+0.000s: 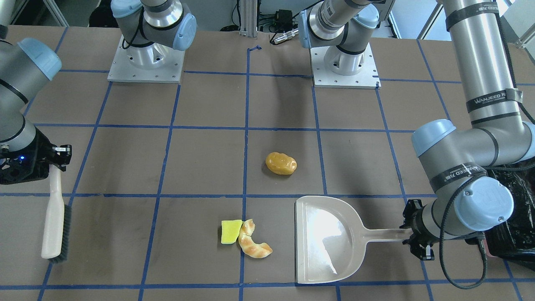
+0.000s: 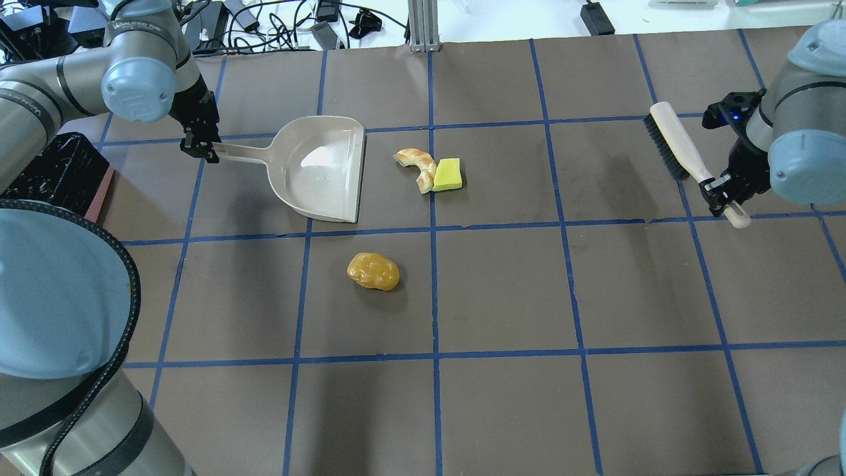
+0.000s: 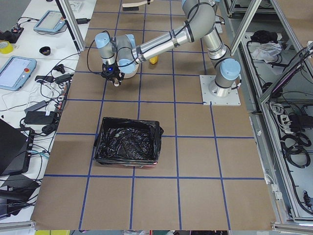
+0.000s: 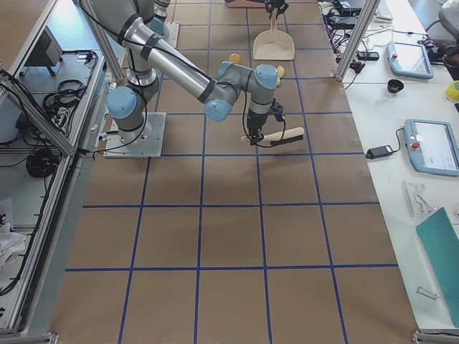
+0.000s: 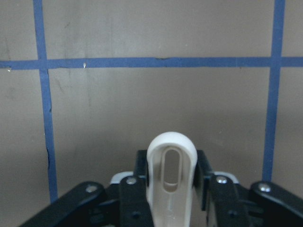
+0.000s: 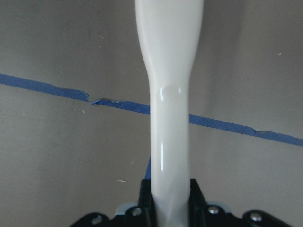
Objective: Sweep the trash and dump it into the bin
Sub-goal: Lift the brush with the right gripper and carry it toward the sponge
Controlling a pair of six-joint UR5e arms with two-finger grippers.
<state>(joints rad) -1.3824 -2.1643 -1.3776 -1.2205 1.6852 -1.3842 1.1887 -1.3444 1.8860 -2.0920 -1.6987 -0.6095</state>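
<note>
Sweeping is yet to begin, I judge; next the right gripper (image 2: 718, 188), clamped on a cream-handled, dark-bristled brush (image 2: 671, 141), must cross over. Left gripper (image 2: 201, 149) is clenched on the handle of the beige plastic dustpan (image 2: 324, 165). Just past the pan's mouth lies the tan crescent croissant (image 2: 418, 168) touching the yellow square sponge piece (image 2: 448, 174); the glossy golden-brown roll (image 2: 373, 271) sits off to one side. Beside the left gripper: the black-bag-lined pink bin (image 3: 129, 122).

The brown worktop (image 2: 502, 291) bears a blue tape grid. The roll (image 2: 373, 272) is glossy golden-brown, the croissant (image 2: 418, 165) tan, the sponge piece (image 2: 448, 174) bright yellow, the dustpan (image 2: 324, 168) beige, the brush (image 2: 677, 145) cream with dark bristles, and the bin (image 3: 128, 146) is black-lined.
</note>
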